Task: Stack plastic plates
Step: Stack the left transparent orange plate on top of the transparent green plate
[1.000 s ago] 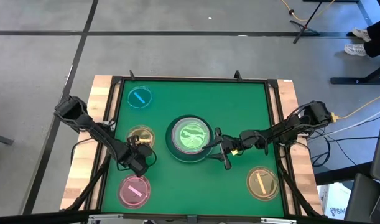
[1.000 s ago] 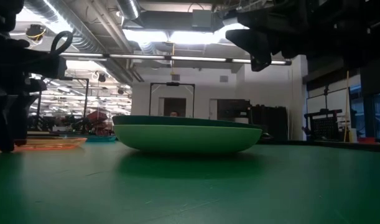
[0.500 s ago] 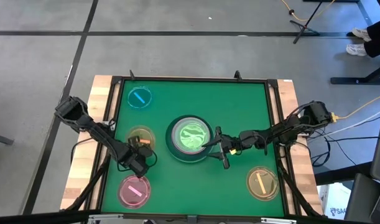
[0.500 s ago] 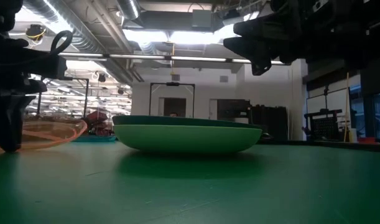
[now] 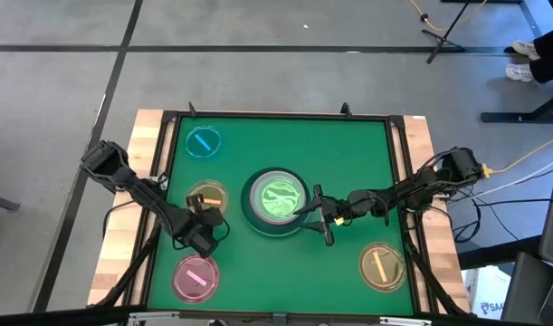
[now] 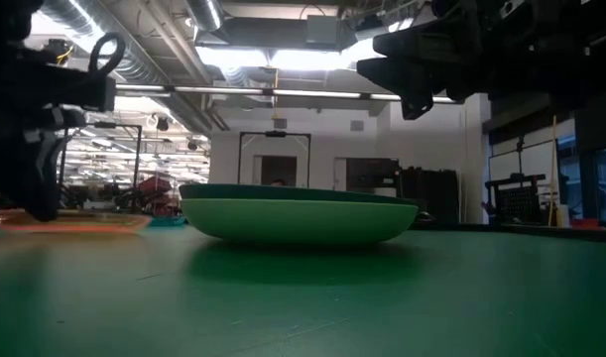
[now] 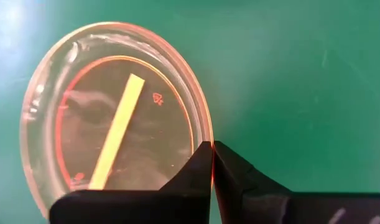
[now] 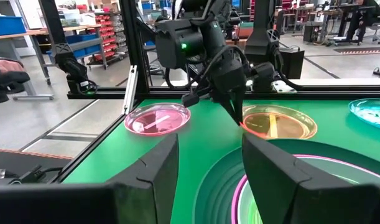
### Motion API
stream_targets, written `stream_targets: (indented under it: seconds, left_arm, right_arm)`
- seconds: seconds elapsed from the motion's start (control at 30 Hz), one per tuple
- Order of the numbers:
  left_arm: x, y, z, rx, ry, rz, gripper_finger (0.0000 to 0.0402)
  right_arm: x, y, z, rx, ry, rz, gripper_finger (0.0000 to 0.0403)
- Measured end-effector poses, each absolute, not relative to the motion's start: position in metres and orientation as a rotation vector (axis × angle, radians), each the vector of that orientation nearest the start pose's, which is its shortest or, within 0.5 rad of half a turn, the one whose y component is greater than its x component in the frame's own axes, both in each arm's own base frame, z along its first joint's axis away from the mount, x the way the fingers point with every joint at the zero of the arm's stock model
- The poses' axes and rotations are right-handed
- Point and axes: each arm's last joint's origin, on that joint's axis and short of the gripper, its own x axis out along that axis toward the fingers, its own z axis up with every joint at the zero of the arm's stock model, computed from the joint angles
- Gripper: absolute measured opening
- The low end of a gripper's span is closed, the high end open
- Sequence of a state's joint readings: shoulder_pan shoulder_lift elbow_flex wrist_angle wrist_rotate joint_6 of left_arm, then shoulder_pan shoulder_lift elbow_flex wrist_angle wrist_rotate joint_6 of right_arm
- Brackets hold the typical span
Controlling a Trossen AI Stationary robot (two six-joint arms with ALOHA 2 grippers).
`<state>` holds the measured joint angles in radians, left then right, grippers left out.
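Green matting covers the surface [image 5: 348, 163], framed in black rails on a wooden bench, with grey floor all around. At its middle a stack is seen: the dark green plate [image 5: 253, 217] lowest, lighter plates nested inside it, a pink rim [image 8: 252, 186] showing in the right wrist view.

Four small translucent plates lie apart from the stack: a blue one [image 5: 203, 142] at the far left corner, a pink one [image 5: 195, 277] at the near left, a yellow one [image 5: 382, 265] at the near right, and an orange one [image 7: 115, 118] just left of the stack.

The left hand [image 5: 206, 214] is set at the orange plate's edge; its fingers [image 7: 196, 177] are pressed together on the rim, so the plate is judged gripped. The right hand [image 5: 319, 217] hovers just beside the stack's right edge with its fingers [image 8: 273, 171] apart and nothing between them.

Step in hand, as judged: pick-up of the orange plate. The next move calls for a lift clear of the matting, a carry over the stack's centre, and a level release; the thin rim grip may slip.
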<state>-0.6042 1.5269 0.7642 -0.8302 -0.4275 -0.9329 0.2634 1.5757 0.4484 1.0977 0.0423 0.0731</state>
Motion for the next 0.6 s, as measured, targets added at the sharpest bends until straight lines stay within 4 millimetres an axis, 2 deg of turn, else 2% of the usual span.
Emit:
stream_targets:
  seconds: [0.37,0.6]
  left_arm:
    - [0.206,-0.121,0.182,0.132,1.129,0.578,0.0001]
    - [0.223,-0.128,0.211,0.255,0.987,0.552,0.0000]
  right_arm:
    - [0.268,0.071,0.169,0.068,0.037,0.220,0.0170]
    - [0.268,0.071,0.169,0.068,0.037,0.220,0.0170]
